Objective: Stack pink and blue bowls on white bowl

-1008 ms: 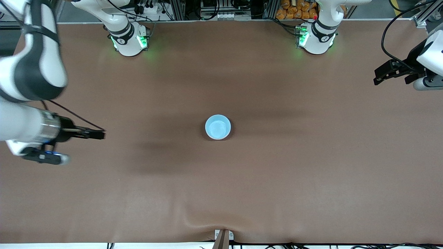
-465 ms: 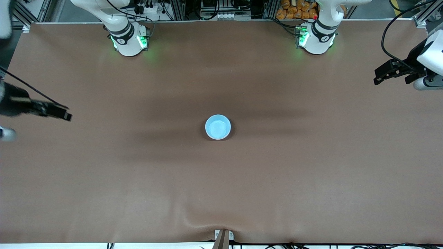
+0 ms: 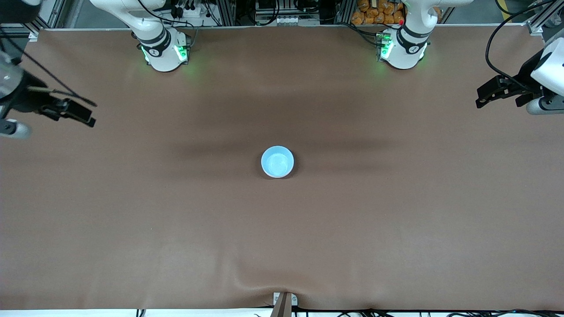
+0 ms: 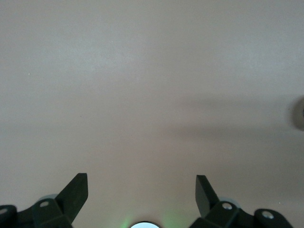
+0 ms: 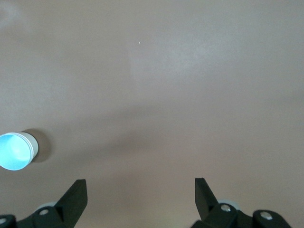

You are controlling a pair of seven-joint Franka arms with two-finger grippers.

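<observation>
The blue bowl sits upright in the middle of the brown table. In the right wrist view its blue inside is ringed by a white outer wall, which looks like the white bowl under it. The pink bowl is hidden. My right gripper hangs open and empty over the right arm's end of the table, well away from the bowl; its jaws stand wide over bare cloth. My left gripper waits open and empty over the left arm's end, with only cloth between its fingers.
Both arm bases stand along the table's edge farthest from the front camera. The brown cloth bulges into a wrinkle at the near edge, by a small metal bracket.
The right arm has pulled back a little further toward its own end and toward the bases, gripper open throughout. The blue bowl and the left arm have stayed put.
</observation>
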